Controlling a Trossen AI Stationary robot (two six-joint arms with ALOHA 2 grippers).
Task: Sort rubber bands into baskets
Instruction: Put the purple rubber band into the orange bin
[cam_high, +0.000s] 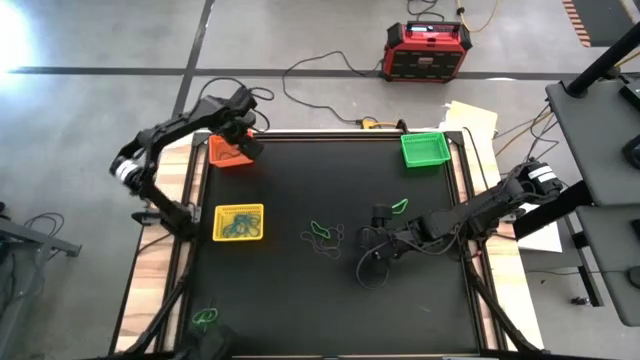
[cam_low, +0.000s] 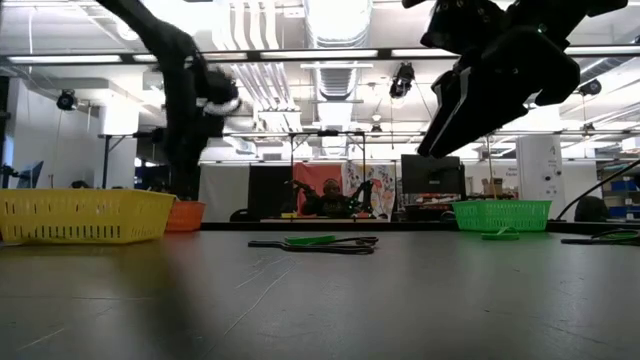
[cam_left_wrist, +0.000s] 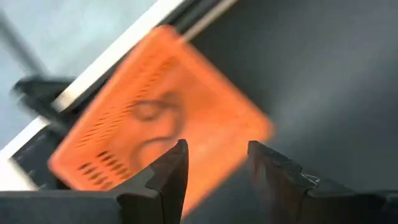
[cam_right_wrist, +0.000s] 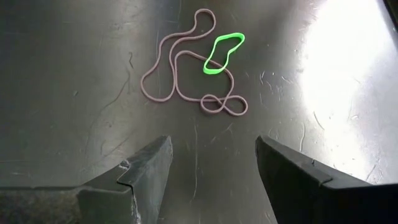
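Hovering above the table's middle, the right gripper (cam_right_wrist: 211, 165) has its jaws spread and empty; a green rubber band (cam_right_wrist: 223, 53) overlapping brownish rubber bands (cam_right_wrist: 180, 71) lies just ahead. The left gripper (cam_left_wrist: 214, 168), also open, hangs over the orange basket (cam_left_wrist: 155, 124), which holds dark bands.

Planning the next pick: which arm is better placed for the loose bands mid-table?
Right. The right gripper hovers open over the green band and the brownish band at mid-table. The left gripper is open above the orange basket, at the far-left corner.
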